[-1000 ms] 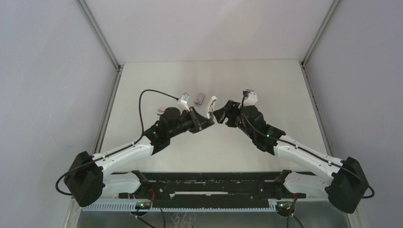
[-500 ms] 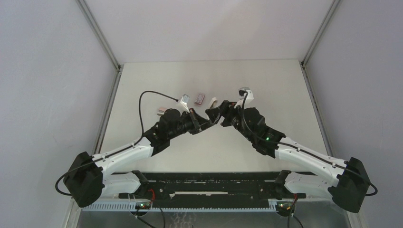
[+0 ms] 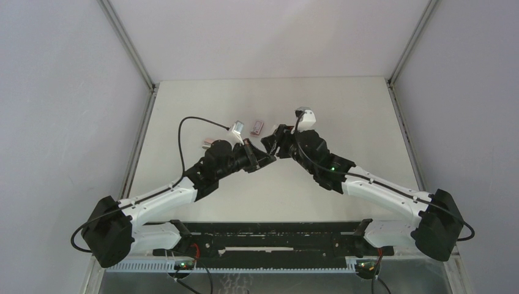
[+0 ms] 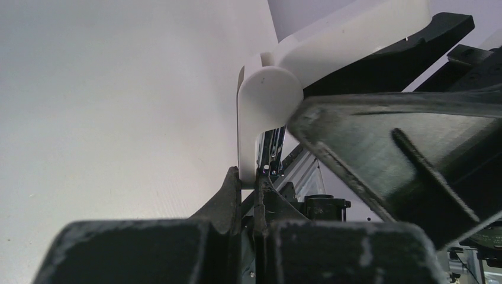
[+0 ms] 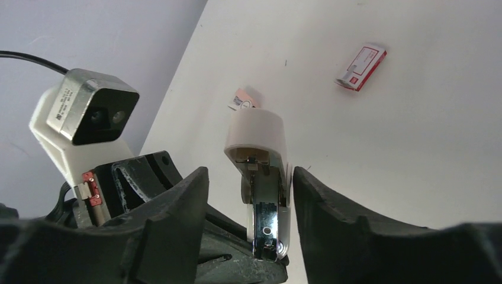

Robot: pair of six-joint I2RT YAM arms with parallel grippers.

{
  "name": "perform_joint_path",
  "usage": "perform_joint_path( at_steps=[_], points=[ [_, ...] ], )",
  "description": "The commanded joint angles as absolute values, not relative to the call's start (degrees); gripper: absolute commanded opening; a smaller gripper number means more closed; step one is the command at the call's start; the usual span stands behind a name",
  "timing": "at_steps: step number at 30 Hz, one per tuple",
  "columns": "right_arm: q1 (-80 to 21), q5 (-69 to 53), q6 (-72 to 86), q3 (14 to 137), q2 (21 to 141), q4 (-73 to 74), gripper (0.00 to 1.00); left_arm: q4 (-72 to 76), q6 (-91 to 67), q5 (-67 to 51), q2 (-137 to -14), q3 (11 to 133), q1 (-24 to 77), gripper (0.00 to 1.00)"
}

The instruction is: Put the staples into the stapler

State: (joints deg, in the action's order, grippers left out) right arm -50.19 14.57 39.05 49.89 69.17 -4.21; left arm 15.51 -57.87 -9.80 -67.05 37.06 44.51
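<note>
My left gripper point(image 4: 247, 177) is shut on the lower edge of the white stapler point(image 4: 266, 94) and holds it up above the table. The stapler point(image 5: 257, 130) is swung open, its shiny metal channel facing the right wrist camera. My right gripper point(image 5: 251, 177) is open and straddles it: one finger is close beside it, the other stands apart. In the top view the two grippers, left point(image 3: 268, 158) and right point(image 3: 273, 145), meet mid-table and mostly cover the stapler. A pink-red carton point(image 5: 361, 67) lies on the table behind. The staples themselves are out of view.
A second small pink piece point(image 5: 244, 99) lies on the table past the stapler. In the top view the carton point(image 3: 257, 126) sits just behind the grippers and another pink bit point(image 3: 209, 141) lies left of the left arm. Grey walls bound the white table point(image 3: 343, 110).
My right gripper has moved left and come around the stapler, its jaws narrowing somewhat. The left arm and the stapler have stayed still.
</note>
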Motion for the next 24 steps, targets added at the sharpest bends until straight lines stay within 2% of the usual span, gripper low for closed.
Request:
perform_joint_path(
  at_steps=[1,8,12,14,15,17,18,21,24],
  points=[
    [-51.03,15.83,37.20,53.13,70.31,-3.85,0.49,19.07,-57.04,-10.74,-65.23,36.39,45.00,0.00],
    [-52.18,18.61,35.27,54.73,72.42,-1.70,0.40,18.77,-56.47,-10.57,-65.31,36.81,45.00,0.00],
    [-52.27,19.56,33.53,54.96,72.48,-1.57,0.24,18.23,-55.39,-10.66,-65.19,37.22,45.01,0.02],
    [-52.17,20.20,31.46,55.50,72.14,-1.19,0.16,17.05,-54.04,-9.84,-64.37,37.30,45.04,0.20],
    [-51.74,20.15,30.11,55.99,71.95,-0.46,0.12,15.58,-52.81,-8.78,-63.00,37.53,44.94,0.33],
    [-50.08,18.33,27.25,57.21,71.69,1.57,0.10,9.54,-48.77,-4.01,-59.89,38.87,44.71,0.60],
    [-48.78,17.64,26.09,57.59,71.61,2.85,0.09,6.13,-46.51,-1.46,-57.90,39.76,44.40,0.69],
    [-43.57,15.54,22.82,57.30,71.55,6.01,0.08,-3.34,-39.54,3.94,-51.77,41.78,41.65,0.85],
    [-36.63,12.22,19.42,55.62,73.19,5.19,0.07,-11.44,-31.75,0.53,-47.57,44.19,32.80,0.94]
  ],
)
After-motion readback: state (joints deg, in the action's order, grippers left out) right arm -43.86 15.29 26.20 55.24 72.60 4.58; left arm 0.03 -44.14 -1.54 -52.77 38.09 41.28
